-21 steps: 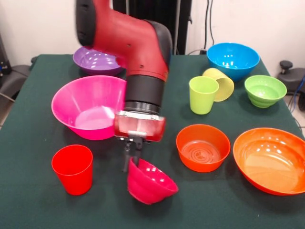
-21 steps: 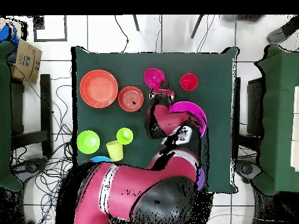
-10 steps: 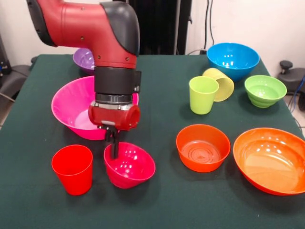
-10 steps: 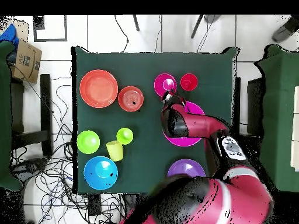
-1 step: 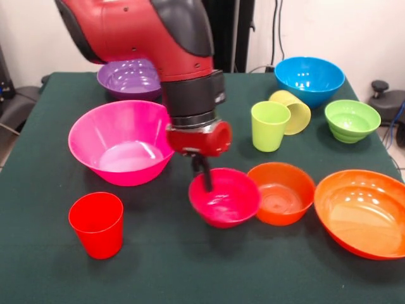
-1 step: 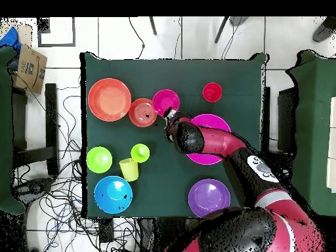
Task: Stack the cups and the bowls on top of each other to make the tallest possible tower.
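Fingers [image 5: 205, 179] clamping down on the far rim of the small magenta bowl [image 5: 226, 197], one dark finger dipping inside it. Gripping that bowl upright, its base hanging just off the desk [image 5: 50, 278] or barely brushing it, hard to tell which. Pressing the bowl's side up against the small orange bowl [image 5: 282, 192], the two rims touching. Sitting just beyond that, the large orange bowl [image 5: 359, 212], close beside the small one. Reaching down from above, the red and black arm [image 5: 158, 38], wrist hovering over the gap between the magenta bowl and the large pink bowl [image 5: 120, 151]. Standing alone near the front edge, the red cup [image 5: 97, 224]. Further back, the lime green cup [image 5: 269, 125] standing upright with the pale yellow cup [image 5: 292, 110] lying tipped against it, the ribbed green bowl [image 5: 352, 120] beside them. Waiting at the far edge, the blue bowl [image 5: 309, 80] and purple bowl [image 5: 128, 78]. Nothing nesting yet, every piece sitting separately.
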### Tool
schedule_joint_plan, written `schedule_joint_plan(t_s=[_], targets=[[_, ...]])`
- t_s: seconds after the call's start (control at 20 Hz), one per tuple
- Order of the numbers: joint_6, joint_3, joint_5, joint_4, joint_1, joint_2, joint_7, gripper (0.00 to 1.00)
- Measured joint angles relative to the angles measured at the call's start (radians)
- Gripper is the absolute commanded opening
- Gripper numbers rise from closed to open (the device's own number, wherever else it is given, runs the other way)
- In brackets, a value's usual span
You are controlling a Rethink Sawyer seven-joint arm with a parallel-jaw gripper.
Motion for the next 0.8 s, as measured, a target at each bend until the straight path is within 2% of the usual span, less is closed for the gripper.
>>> schedule_joint_plan(t_s=[0.3,0.55,0.8], targets=[[0.043,0.094,0.027,0.067,-0.02,-0.041,0.0,0.0],[0.115,0.162,0.055,0.13,-0.051,-0.102,0.0,0.0],[0.179,0.201,0.072,0.169,-0.086,-0.151,0.0,0.0]])
